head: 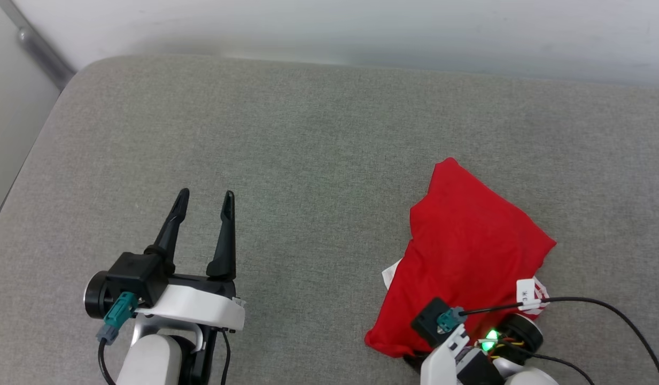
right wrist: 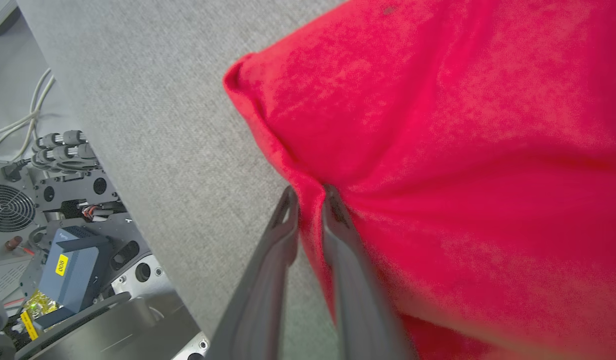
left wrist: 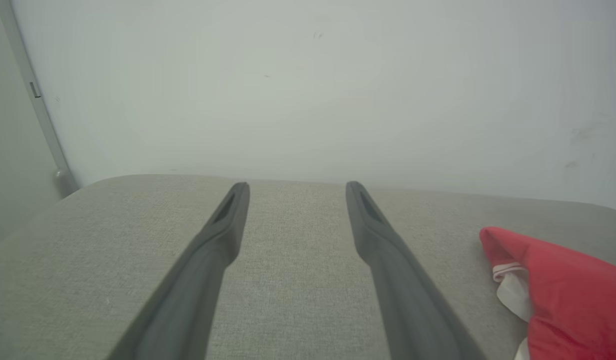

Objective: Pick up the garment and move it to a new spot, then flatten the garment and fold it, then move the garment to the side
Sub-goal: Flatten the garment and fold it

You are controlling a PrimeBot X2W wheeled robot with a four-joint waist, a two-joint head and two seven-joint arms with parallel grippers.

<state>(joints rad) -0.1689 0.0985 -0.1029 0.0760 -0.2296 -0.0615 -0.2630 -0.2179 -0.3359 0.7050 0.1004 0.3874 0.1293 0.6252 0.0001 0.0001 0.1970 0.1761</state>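
Cloth, grey and finely woven, covers the table [head: 318, 133], which has a rounded corner and runs back to a pale wall [head: 361, 27]. On the robot's right, near the front edge, lies the garment [head: 468, 246] – a bunched red heap, plain side up, with a sliver of white sleeve [left wrist: 512, 290] poking out at its left side.

The left gripper [head: 206, 193] hangs over bare cloth well apart from the garment, its two dark fingers spread wide with nothing between them. The right gripper [right wrist: 310, 192] is at the near edge of the heap. In the head view its fingers are hidden under the red cloth, but its wrist view shows them clenched close together on a raised fold at the garment's edge – grasping the garment.

A thin black cable [head: 602, 305] loops from the right wrist across the table. Beyond the table's edge, the right wrist view catches a fan grille [right wrist: 8, 207].
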